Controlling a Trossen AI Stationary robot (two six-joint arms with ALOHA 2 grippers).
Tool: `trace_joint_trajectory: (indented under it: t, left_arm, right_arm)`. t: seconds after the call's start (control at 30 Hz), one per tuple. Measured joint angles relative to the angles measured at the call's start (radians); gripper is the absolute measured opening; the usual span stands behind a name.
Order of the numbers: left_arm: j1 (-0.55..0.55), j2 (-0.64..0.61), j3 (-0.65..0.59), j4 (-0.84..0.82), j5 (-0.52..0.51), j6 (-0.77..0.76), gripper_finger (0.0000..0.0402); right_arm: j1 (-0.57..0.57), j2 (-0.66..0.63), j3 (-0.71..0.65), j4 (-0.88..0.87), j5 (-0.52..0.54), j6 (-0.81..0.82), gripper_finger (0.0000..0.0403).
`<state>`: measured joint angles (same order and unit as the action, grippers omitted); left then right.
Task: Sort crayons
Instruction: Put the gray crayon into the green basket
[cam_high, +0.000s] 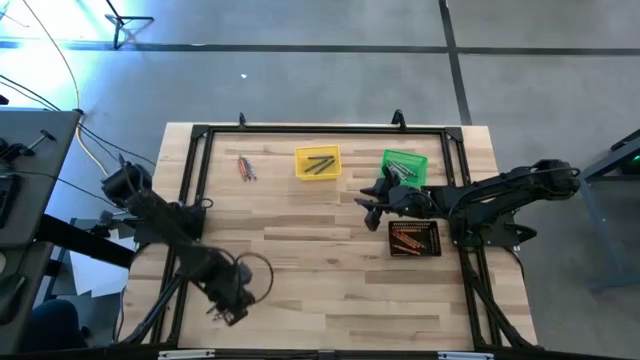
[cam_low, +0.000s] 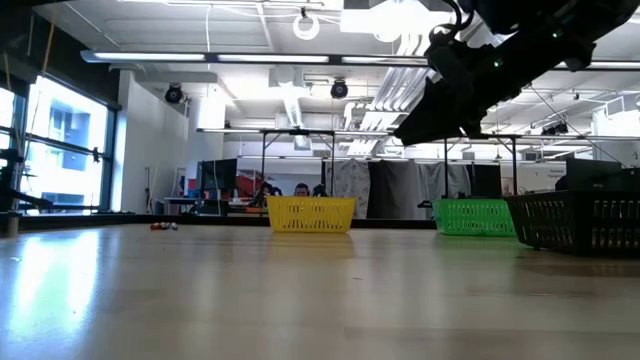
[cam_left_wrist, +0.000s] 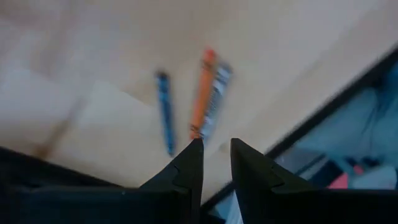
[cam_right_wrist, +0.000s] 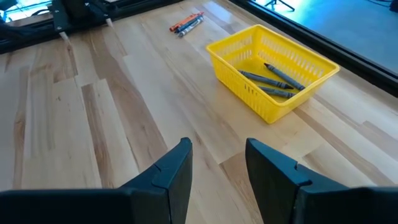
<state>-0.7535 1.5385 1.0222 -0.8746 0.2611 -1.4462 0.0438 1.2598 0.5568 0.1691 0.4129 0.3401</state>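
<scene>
Three crayons lie loose on the wooden counter (cam_high: 300, 250) at its near left corner, right below the left tool (cam_left_wrist: 215, 163) — an orange one (cam_left_wrist: 202, 93) with a grey-wrapped one (cam_left_wrist: 214, 99) touching its side, and a blue one (cam_left_wrist: 164, 109) a little apart from the pair. The left tool's two dark fingers (cam_left_wrist: 189, 168) stand slightly parted with nothing between them; the tip of one sits just at the end of the orange crayon, though whether it touches cannot be told. From above, this tool (cam_high: 232, 305) hangs at the counter's front left edge, beside the black frame rail.

A second small bunch of crayons (cam_high: 245, 168) — orange-red and grey — lies on the bare wood at the far left, well apart from the bins. The yellow bin (cam_high: 318, 163) stands at the far middle and holds several grey crayons (cam_right_wrist: 273, 79) lying flat on its floor. The green bin (cam_high: 405, 165) stands to its right with dark crayons in it, partly hidden by the right arm. The black bin (cam_high: 414, 239) sits nearer the front, just beside the right arm, and is filled with orange-red crayons (cam_high: 408, 240).

The right tool (cam_right_wrist: 216, 163) hovers above the counter between the green and black bins, pointing toward the yellow bin; its fingers are spread apart and empty. In the low view, a person shows far off behind the yellow bin.
</scene>
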Motion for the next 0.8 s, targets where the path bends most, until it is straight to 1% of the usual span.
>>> trace_joint_trajectory:
  t: [0.17,0.27,0.4,0.6,0.73,0.8]
  left_arm:
    - [-0.066,0.075,0.0,0.162,0.019,-0.01,0.0067]
    - [-0.09,0.111,0.0,0.22,0.018,-0.009,0.0067]
    - [-0.116,0.166,0.0,0.212,0.015,0.022,0.0067]
    - [-0.127,0.237,0.0,0.21,0.016,0.124,0.0067]
    - [-0.127,0.254,0.0,0.209,0.015,0.192,0.0067]
    - [-0.123,0.253,0.0,0.21,0.014,0.201,0.0067]
  right_arm:
    - [-0.005,0.0,0.0,0.0,0.0,0.025,0.0144]
    - [-0.005,0.0,0.0,-0.002,0.0,0.025,0.0144]
    - [-0.005,0.0,0.0,-0.002,0.0,0.026,0.0144]
    - [-0.005,0.0,0.0,-0.002,0.0,0.026,0.0144]
    - [-0.005,0.0,0.0,-0.001,-0.001,0.026,0.0144]
    - [-0.005,0.0,0.0,0.0,-0.001,0.026,0.0144]
